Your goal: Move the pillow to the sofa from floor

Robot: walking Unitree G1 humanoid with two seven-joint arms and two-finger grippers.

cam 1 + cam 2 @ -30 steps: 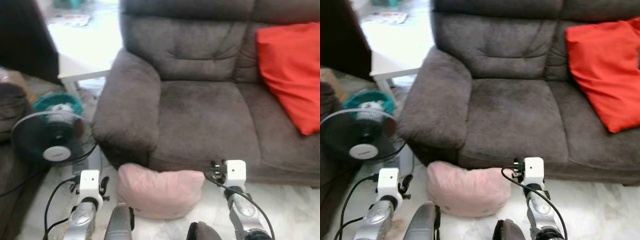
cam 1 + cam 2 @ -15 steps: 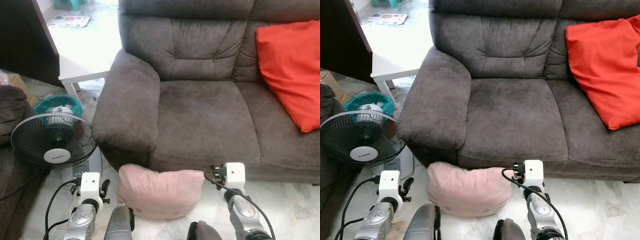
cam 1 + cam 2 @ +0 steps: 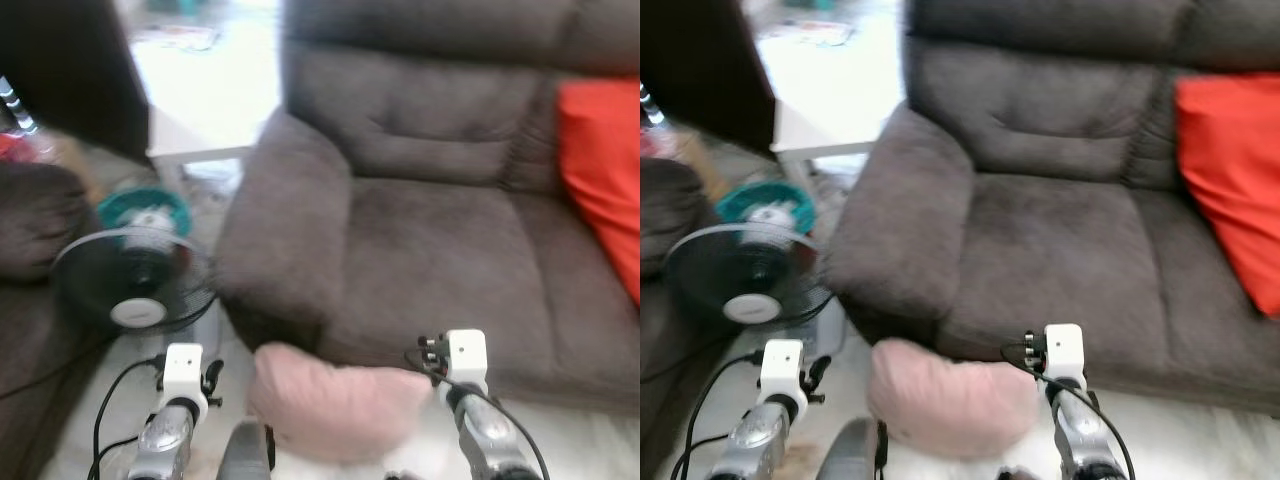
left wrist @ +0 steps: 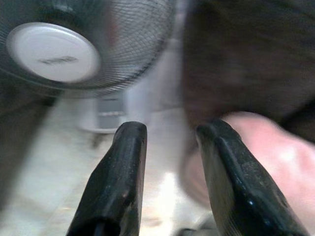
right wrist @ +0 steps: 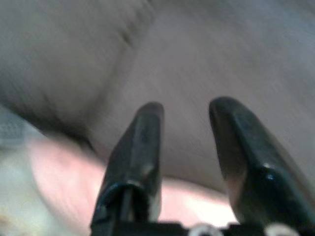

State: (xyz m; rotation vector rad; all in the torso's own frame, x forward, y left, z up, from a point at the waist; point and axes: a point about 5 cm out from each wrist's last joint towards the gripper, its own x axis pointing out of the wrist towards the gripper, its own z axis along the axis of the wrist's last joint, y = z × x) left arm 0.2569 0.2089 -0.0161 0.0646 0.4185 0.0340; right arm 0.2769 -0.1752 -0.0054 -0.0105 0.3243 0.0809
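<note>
A dark grey sofa (image 3: 440, 230) takes up most of the head views, from the upper middle across to the right edge, its padded armrest (image 3: 285, 230) reaching down toward the centre. A red cushion (image 3: 603, 170) leans against the backrest at the right edge of the frame. The head views are blurred.

At the left of the frame a black standing fan (image 3: 135, 285) with a white hub sits on the pale floor (image 3: 590, 440), with a teal object (image 3: 145, 205) just behind it and a white low table (image 3: 210, 105) further up in the upper left. A dark piece of furniture (image 3: 65, 75) fills the upper-left corner.

The pink pillow (image 3: 335, 405) lies on the floor at the lower centre of the frame, resting against the sofa's front just below the armrest and seat.

The two silver arms rise from the bottom edge on either side of the pillow. In the left wrist view the left gripper (image 4: 170, 135) has its black fingers (image 4: 123, 172) spread a little apart with nothing between them; they point at the gap between the fan and the pillow's pink edge, not touching either. In the right wrist view the right gripper (image 5: 184, 115) is likewise parted and empty, its fingers (image 5: 140, 147) hanging over the pillow with the grey sofa front beyond.
</note>
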